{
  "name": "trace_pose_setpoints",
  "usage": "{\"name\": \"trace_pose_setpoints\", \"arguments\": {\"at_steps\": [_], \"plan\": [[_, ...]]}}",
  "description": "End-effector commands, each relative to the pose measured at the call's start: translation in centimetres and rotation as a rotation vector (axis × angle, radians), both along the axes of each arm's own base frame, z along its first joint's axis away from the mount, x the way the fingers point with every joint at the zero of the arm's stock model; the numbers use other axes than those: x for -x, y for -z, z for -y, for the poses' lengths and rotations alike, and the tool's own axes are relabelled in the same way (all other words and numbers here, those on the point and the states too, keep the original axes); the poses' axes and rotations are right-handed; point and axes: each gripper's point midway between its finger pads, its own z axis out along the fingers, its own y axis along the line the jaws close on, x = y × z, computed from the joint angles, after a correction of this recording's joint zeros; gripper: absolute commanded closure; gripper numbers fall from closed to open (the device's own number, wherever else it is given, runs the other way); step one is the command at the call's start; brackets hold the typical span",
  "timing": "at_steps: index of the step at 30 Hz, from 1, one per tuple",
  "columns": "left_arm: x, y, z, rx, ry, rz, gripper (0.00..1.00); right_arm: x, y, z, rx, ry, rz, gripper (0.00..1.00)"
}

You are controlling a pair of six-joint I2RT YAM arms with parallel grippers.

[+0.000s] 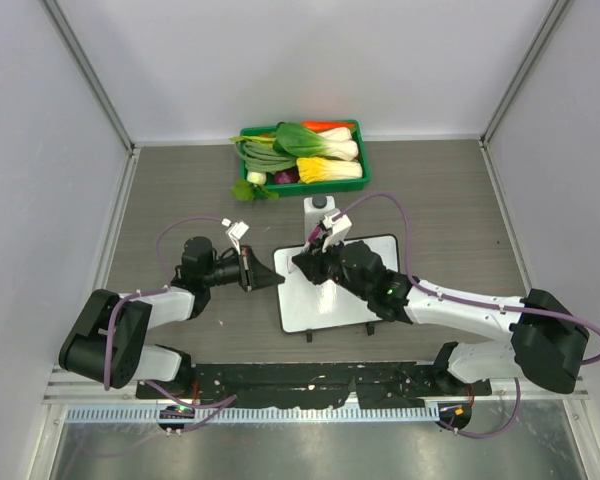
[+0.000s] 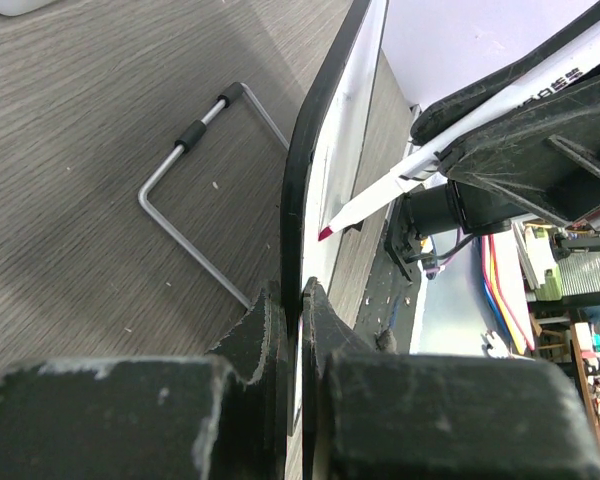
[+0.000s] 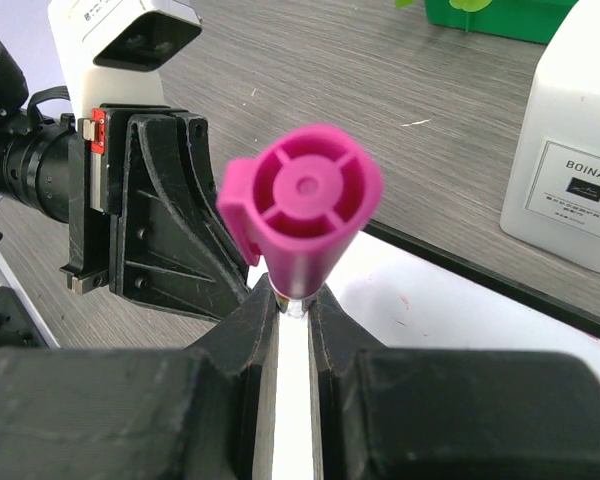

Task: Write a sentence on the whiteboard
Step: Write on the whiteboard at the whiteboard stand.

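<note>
My left gripper (image 1: 257, 271) comes in from the left, and in its wrist view its two black fingers (image 2: 265, 335) are pressed together on the thin dark rim of the flat white rectangular whiteboard (image 1: 340, 300). From that camera the board (image 2: 302, 170) appears edge-on. Just to its left a bent grey metal rod with a black sleeve (image 2: 195, 135) is over the grey wood-grain table (image 1: 180, 190). I cannot tell whether the rod is fixed to the board.

The whiteboard lies in the middle of the table in front of both arm bases, with its two small black feet on the near long edge. My right gripper (image 1: 317, 262) hangs over the board's far left part and hides that patch from the overhead camera. It is clamped tight on a white marker with a magenta end cap (image 3: 300, 200). In the left wrist view the marker's reddish tip (image 2: 325, 232) is at the white face, though I cannot tell if it touches.

Just beyond the board's far edge stands a small white bottle with a dark top (image 1: 318, 214), near the right gripper; its label reads BOINAIT (image 3: 580, 150).

Farther back, a green plastic tray (image 1: 325, 187) holds leafy greens, white-stalked vegetables, a yellow cob, an orange carrot and something purple. One green leaf (image 1: 250, 190) hangs out over its near left corner.
</note>
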Motion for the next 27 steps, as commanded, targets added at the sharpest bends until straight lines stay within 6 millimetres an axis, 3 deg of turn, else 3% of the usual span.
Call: {"name": "trace_pose_setpoints", "arguments": {"at_steps": [1,15,27], "plan": [[-0.8,-0.1,0.0,-0.019,-0.01,0.06,1.0,-1.6,-1.7,1.1,-0.001,0.095,0.059,0.99],[-0.8,-0.2,0.1,-0.016,-0.007,0.059,1.0,-3.8,-3.4,1.6,-0.015,0.204,0.114,0.98],[-0.8,-0.1,0.1,-0.015,-0.004,0.055,1.0,-3.0,-1.5,2.3,0.032,0.194,0.078,0.99]]}}
